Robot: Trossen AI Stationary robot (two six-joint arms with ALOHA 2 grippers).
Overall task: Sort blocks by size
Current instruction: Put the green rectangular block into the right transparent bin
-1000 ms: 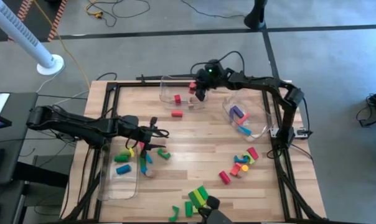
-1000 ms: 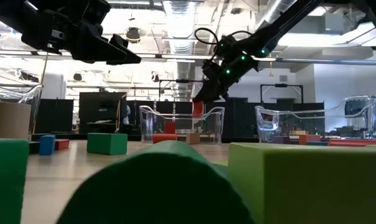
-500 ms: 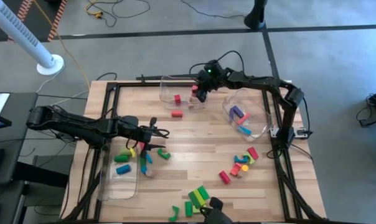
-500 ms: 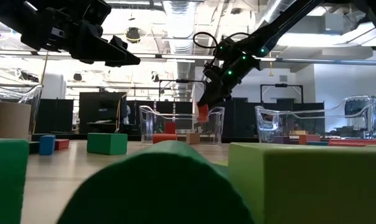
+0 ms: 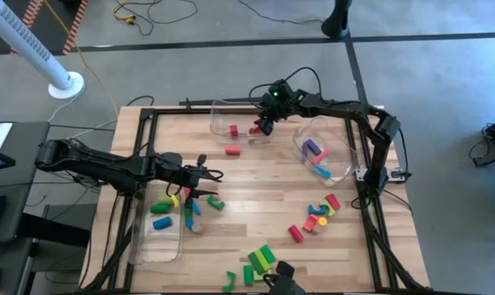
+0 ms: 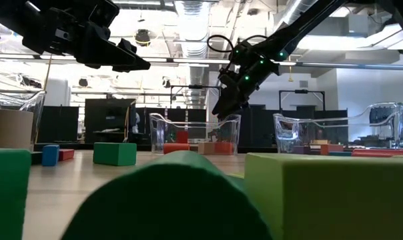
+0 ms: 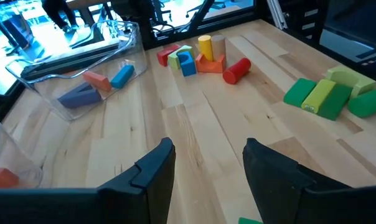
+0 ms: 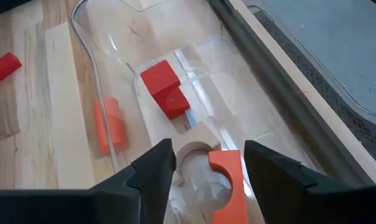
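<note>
My right gripper (image 5: 262,127) (image 8: 208,163) hangs open over the clear bin (image 5: 220,109) at the table's far middle, touching nothing. Below its fingers a red arch block (image 8: 226,182) lies on the bin floor beside a tan arch (image 8: 193,151) and a red cube (image 8: 165,87). In the low view the red arch (image 6: 221,148) rests on the bin floor under the gripper (image 6: 221,110). My left gripper (image 5: 205,176) (image 7: 206,155) hovers open above the table's left side, over a scatter of small blocks (image 5: 186,205).
A clear bin (image 5: 339,152) at the right holds purple, blue and orange blocks. Another clear bin (image 5: 159,242) lies at the near left. Loose blocks lie right of centre (image 5: 317,215); green ones (image 5: 260,260) sit by the near edge. A red bar (image 5: 233,150) lies outside the far bin.
My right gripper has let go of the red arch block, which has dropped from between its fingers onto the floor of the far middle bin. The gripper has stayed above the bin.
</note>
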